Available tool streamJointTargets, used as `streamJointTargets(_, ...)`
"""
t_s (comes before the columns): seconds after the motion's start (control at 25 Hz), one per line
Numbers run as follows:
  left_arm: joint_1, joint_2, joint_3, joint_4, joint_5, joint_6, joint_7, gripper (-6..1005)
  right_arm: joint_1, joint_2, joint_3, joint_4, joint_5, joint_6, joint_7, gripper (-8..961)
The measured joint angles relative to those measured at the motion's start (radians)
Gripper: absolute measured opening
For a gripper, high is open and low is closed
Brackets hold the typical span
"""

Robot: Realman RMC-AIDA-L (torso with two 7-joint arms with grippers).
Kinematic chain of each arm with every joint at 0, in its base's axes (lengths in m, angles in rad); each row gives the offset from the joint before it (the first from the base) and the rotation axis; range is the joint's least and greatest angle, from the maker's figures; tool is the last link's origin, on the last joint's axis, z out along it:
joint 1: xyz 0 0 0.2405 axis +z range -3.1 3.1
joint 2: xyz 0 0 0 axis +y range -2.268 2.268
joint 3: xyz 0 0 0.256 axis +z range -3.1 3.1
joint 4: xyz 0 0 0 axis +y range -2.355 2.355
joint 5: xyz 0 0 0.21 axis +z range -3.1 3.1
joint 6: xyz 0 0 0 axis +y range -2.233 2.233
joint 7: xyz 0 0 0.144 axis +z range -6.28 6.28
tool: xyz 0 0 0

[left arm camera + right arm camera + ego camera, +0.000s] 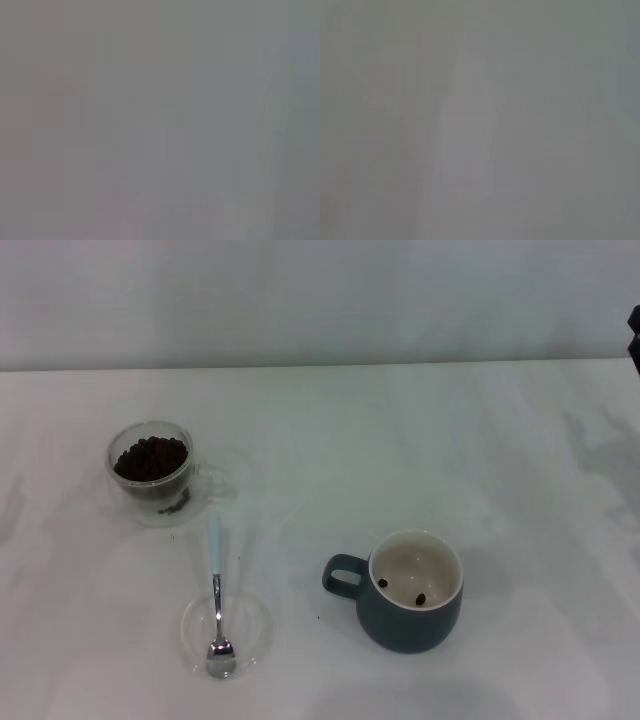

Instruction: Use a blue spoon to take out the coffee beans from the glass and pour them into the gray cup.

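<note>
**On the saucer: spoon at rest, two beans in the cup**

On a small clear saucer (250,632) lies the blue spoon (216,600), its metal bowl down in the dish and its pale blue handle running out over the rim toward the glass (152,472). No claw shows in any view, so places cannot be given from one; whether either claw is open or closed cannot be told. Only a dark edge at the far right of the head view hints at the right arm, and both wrist views show nothing but flat grey.

The spoon looks light and stiff, with a thin, smooth handle — likely slippery between hard fingers. The handle's blue end, which overhangs the saucer, seems the best place to take hold, leaving the bowl free for scooping. A grip too near the bowl would foul the glass wall.

The glass stands just beyond the handle's tip, nearly full of coffee beans (150,457). It is thin-walled and probably fragile, and may slide or tip if the spoon pushes sideways.

The gray cup (408,592) stands well apart from the saucer, handle turned toward it, with two beans (401,590) on its pale floor. That fits either a pause between scoops or a finished job with the spoon put back.
</note>
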Motion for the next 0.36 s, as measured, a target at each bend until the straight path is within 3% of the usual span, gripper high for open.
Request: streamJointTargets(0.36, 0.078, 0.004, -0.001, 0.026, -0.111, 0.007, 0.004, 527, -0.005, 0.039, 0.009, -0.002, 0.002, -0.019, -0.077, 456)
